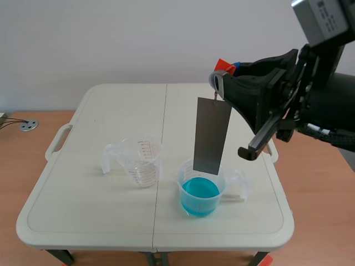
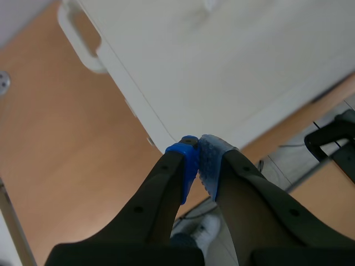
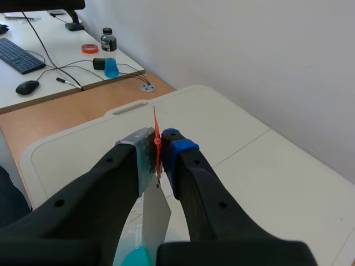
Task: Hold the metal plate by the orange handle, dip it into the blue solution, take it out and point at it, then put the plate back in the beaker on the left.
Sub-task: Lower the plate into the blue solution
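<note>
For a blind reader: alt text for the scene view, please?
The right gripper holds a grey metal plate by its orange handle, hanging above a beaker of blue solution; an empty beaker stands left of it on a white table.

Matt grey metal plate [image 1: 212, 136] — clear plastic left beaker [image 1: 143, 162]

The lower edge of the metal plate [image 1: 212, 136] does not touch the blue solution [image 1: 199, 193] in the beaker [image 1: 186, 169], close to the near edge of the tabletop [image 1: 100, 210]. The orange handle [image 3: 156, 130] is mostly hidden between the fingers of the right gripper [image 3: 160, 145], with a broad tab showing above them. In the right wrist view most of the plate shows between those fingers, with a scrap of blue beneath.
</note>
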### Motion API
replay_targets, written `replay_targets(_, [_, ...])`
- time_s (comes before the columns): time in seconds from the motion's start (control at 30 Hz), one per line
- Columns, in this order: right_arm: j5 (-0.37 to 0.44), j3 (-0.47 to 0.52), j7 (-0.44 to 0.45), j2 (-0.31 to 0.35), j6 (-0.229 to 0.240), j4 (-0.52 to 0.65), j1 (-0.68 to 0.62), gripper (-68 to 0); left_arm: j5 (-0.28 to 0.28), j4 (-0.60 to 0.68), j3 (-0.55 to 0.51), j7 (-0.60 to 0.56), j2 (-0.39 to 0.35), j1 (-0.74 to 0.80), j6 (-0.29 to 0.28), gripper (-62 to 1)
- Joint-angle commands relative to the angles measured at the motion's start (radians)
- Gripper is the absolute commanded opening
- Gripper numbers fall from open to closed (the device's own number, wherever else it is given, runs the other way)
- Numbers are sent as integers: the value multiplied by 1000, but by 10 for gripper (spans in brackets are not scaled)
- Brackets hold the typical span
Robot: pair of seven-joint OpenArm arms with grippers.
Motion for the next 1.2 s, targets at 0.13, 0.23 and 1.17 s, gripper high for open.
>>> replay_targets(0.13, [18,4,53,0,6,-44,12,-660,-9,10,1,-27,11,95,9,-590])
replay_targets(0.23, [18,-9,74,0,6,-71,12,-660,-10,10,1,-37,11,131,9,-590])
replay_targets(1.17, [14,-110,111,-54,6,-325,62,-660,-10,10,1,-25,14,143,8,-590])
